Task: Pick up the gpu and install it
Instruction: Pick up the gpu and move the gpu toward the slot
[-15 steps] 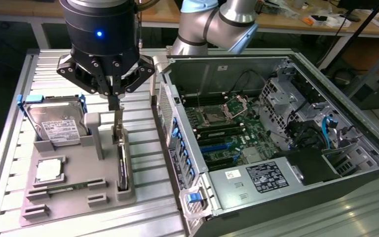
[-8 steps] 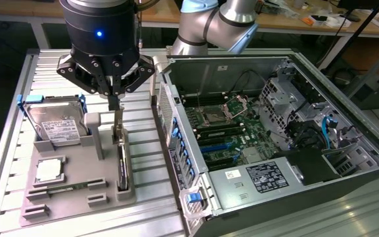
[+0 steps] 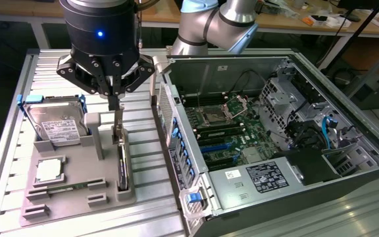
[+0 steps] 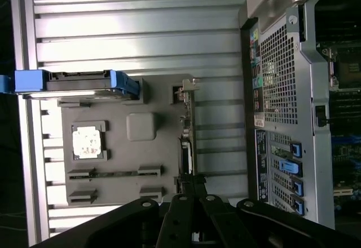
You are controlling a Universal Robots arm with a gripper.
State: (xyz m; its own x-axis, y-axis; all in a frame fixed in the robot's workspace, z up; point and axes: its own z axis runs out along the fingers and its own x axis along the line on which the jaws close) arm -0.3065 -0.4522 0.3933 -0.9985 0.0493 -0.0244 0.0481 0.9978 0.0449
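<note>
The gpu (image 3: 121,160) is a thin dark card standing on edge in a slot of the grey holder tray (image 3: 77,203), with its silver bracket at the far end. My gripper (image 3: 114,104) hangs just above that bracket end, fingers shut together with nothing visibly between them. In the wrist view the black fingers (image 4: 181,203) close to a point at my gripper (image 4: 192,185) over one end of the gpu (image 4: 186,128). The open computer case (image 3: 275,138) lies at the exterior view's right, motherboard exposed.
On the tray sit a silver hard drive in a blue-cornered frame (image 3: 56,124), a CPU (image 3: 49,170), a slim green memory stick (image 3: 64,188) and a grey post (image 3: 94,134). The case's rear wall with blue slot latches (image 3: 179,148) stands close beside the gpu.
</note>
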